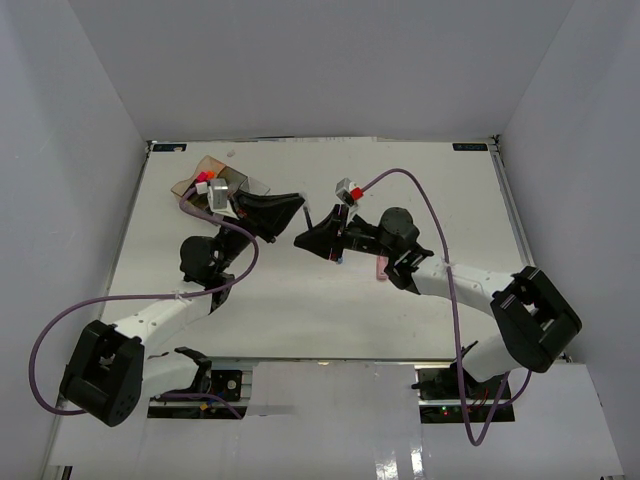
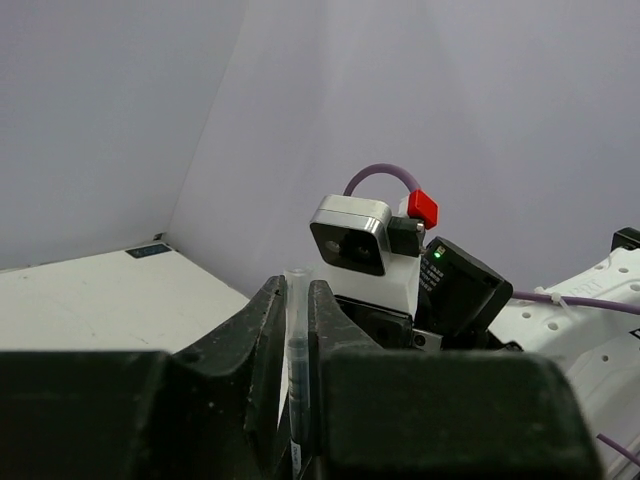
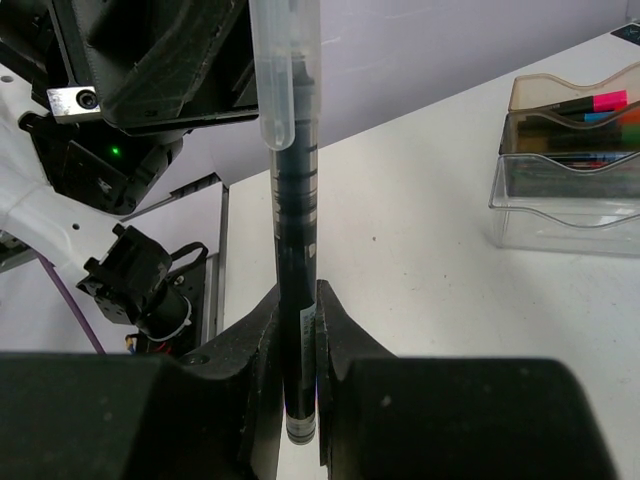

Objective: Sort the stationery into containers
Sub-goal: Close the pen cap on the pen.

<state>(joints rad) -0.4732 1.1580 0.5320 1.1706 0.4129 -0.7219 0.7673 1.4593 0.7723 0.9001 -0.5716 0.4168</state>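
Left claw: the left claw (image 2: pixel 297 292) is closed on the pen (image 2: pixel 297 345). The clear cap tip sticks out just above the fingertips.
Right claw: the right claw (image 3: pixel 298 297) is also closed on the pen (image 3: pixel 298 240), near the bottom end of the black barrel. The end shows low between the jaws.
Pen place: it is off the table (image 1: pixel 300 320), and one claw grips each end. From above, the left claw (image 1: pixel 297 203) and the right claw (image 1: pixel 300 238) face each other a short gap apart, with the pen (image 1: pixel 309 214) held between them.
Pen axis: the long axis goes across the fingers of both claws, not along them. In the right wrist view it rises straight up from the jaws. From above it looks short, so it stands steep rather than flat.
Pen direction: the capped end points up and away from the right claw, to the left claw. The bare barrel end points down.
In the way: just beyond the left claw's tips stands the right wrist camera (image 2: pixel 350 235), very near. Above and left of the right claw, the body of the left arm (image 3: pixel 150 50) fills the corner beside the cap.
Tray: the tray (image 3: pixel 560 215) stands on the table well apart, ahead and to the left of the right claw. From above, the tray (image 1: pixel 190 183) is behind the left claw, partly hidden.
In the tray: markers (image 3: pixel 600 102) with pink, blue and orange parts lie in the amber and grey compartments.
Other: a pink item (image 1: pixel 380 268) lies on the table behind the right claw, beside its arm. It is too small to name.
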